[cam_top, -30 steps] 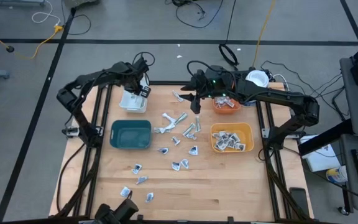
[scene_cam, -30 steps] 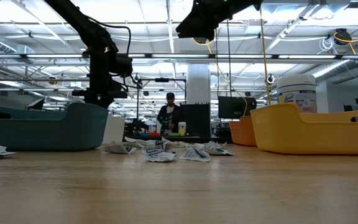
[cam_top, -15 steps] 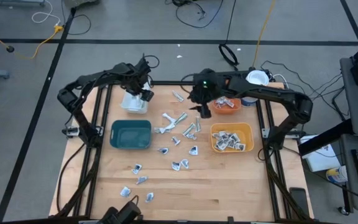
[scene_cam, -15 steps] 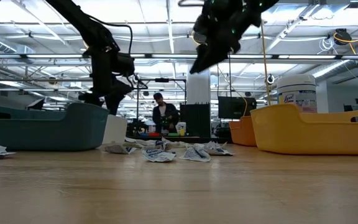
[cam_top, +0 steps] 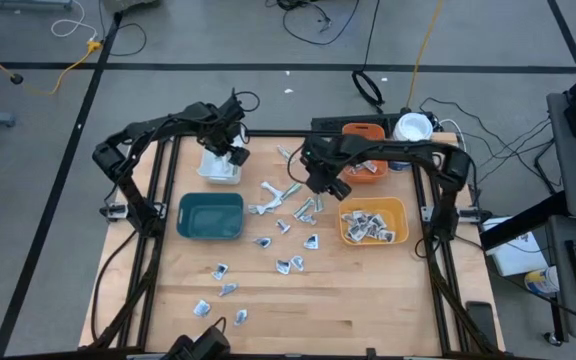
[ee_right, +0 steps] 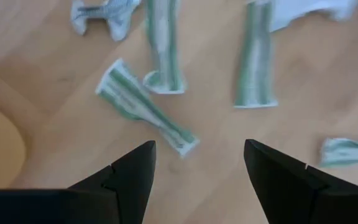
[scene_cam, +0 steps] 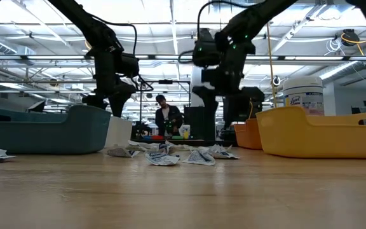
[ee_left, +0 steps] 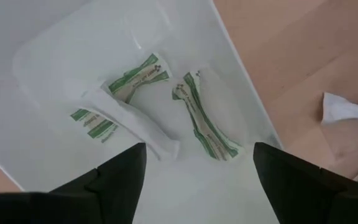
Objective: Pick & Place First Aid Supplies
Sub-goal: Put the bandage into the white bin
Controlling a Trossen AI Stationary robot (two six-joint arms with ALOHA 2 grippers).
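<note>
The first aid supplies are small white packets and strips with green print. Several lie loose on the wood mid-table (cam_top: 288, 200), with more near the front left (cam_top: 220, 272). Three lie flat in the white bin (ee_left: 132, 81). My left gripper (ee_left: 199, 149) hangs open above the white bin (cam_top: 218, 165) at the far left, with nothing between its fingers. My right gripper (ee_right: 199, 144) is open above the loose strips (ee_right: 145, 106) mid-table, just left of the yellow bin (cam_top: 373, 220), and is clear of them.
A teal bin (cam_top: 210, 215) stands in front of the white one. The yellow bin holds several packets, and an orange bin (cam_top: 363, 170) stands behind it. A white-lidded tub (cam_top: 411, 127) stands at the far right. A person stands in the room beyond (scene_cam: 164, 117).
My right gripper has come down and moved toward the near edge, over the loose strips mid-table; its arm has swung in from the right. My left gripper has opened above the white bin and stayed there.
</note>
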